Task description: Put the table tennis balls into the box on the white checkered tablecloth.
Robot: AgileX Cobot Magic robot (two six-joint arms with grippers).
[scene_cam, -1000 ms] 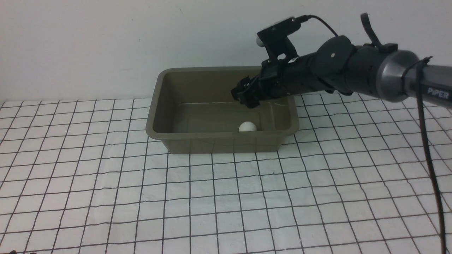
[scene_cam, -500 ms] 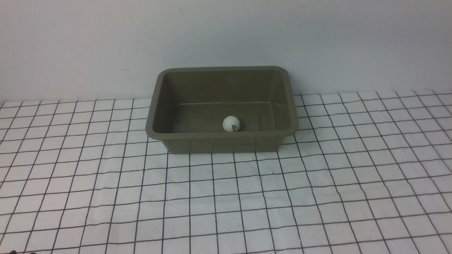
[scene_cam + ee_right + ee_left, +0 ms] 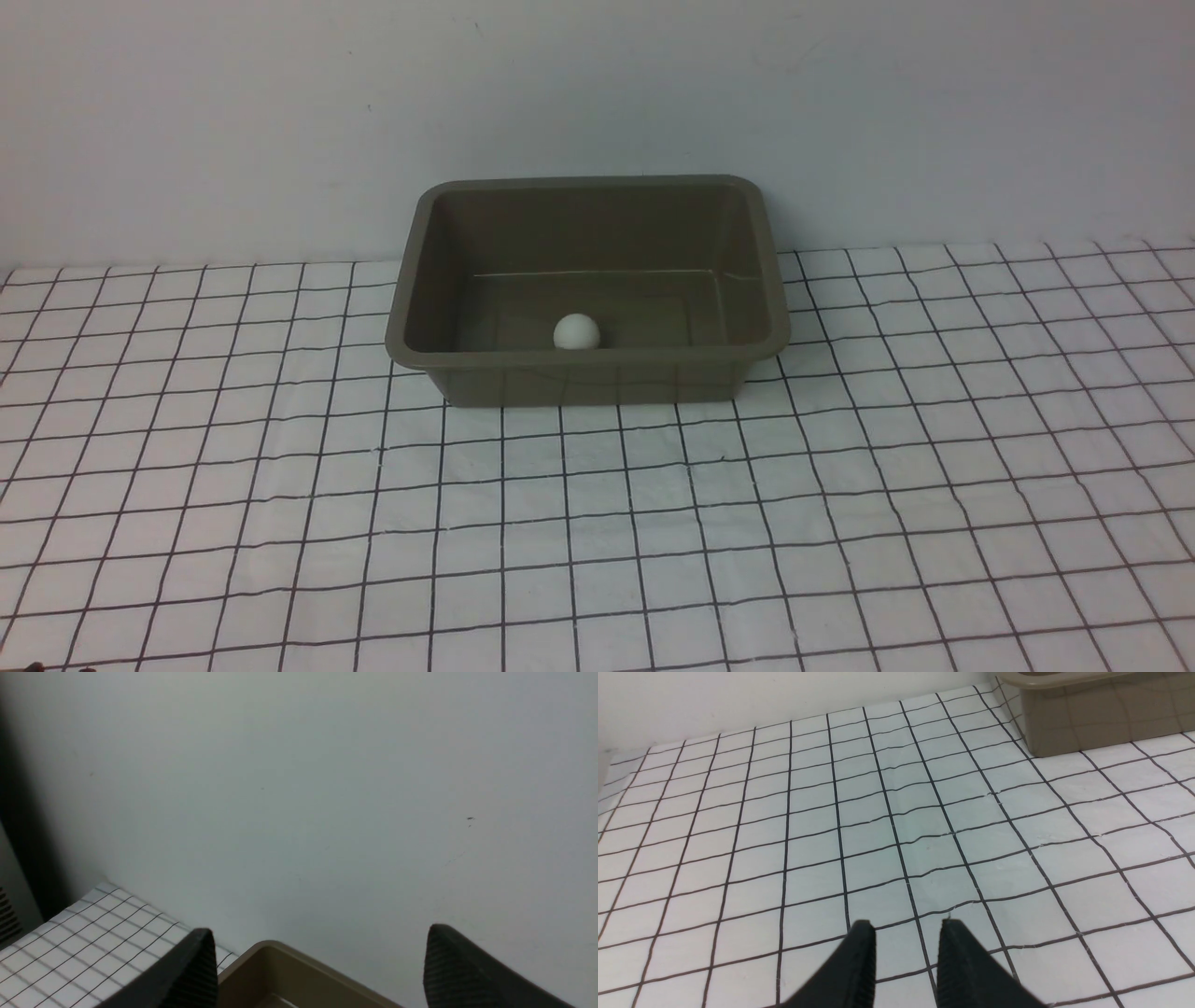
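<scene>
White checkered cloth (image 3: 597, 541) carries the olive box (image 3: 579, 383). High above the table the right gripper (image 3: 320, 931) gapes wide and empty; the left gripper (image 3: 906, 924), slightly parted and empty, hangs over bare cloth. The ball (image 3: 576, 332) lies inside the box by its near wall. A gripper clipping the rim might jolt that light ball out.

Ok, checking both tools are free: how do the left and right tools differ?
The left tool is open only narrowly; the right tool is spread wide. The left tool looks down at the cloth; the right tool faces the wall beyond the box. Both hold nothing.
</scene>
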